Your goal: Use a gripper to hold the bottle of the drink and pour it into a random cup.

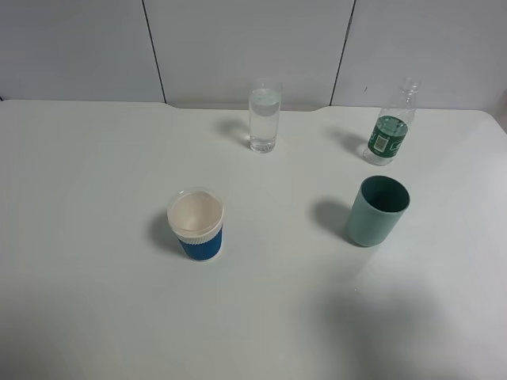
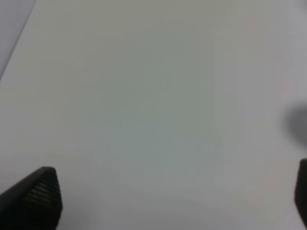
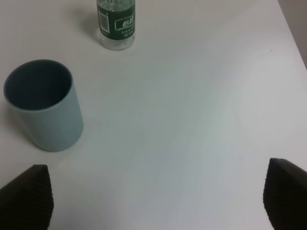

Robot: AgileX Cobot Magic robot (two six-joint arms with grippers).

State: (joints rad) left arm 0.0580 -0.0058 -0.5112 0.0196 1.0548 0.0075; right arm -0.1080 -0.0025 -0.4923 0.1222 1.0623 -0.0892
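The small clear bottle (image 1: 390,127) with a dark green label stands upright at the back right of the white table; its lower part shows in the right wrist view (image 3: 116,23). The tall clear glass (image 1: 264,119) stands at the back middle, apart from the bottle. Neither arm shows in the high view. My right gripper (image 3: 156,196) is open and empty, fingertips wide apart, well short of the bottle. My left gripper (image 2: 175,194) is open and empty over bare table.
A teal plastic cup (image 1: 376,210) stands in front of the bottle, also in the right wrist view (image 3: 44,103). A white-rimmed cup with a blue sleeve (image 1: 197,224) stands at the middle left. The table's right edge (image 3: 292,33) runs near the bottle.
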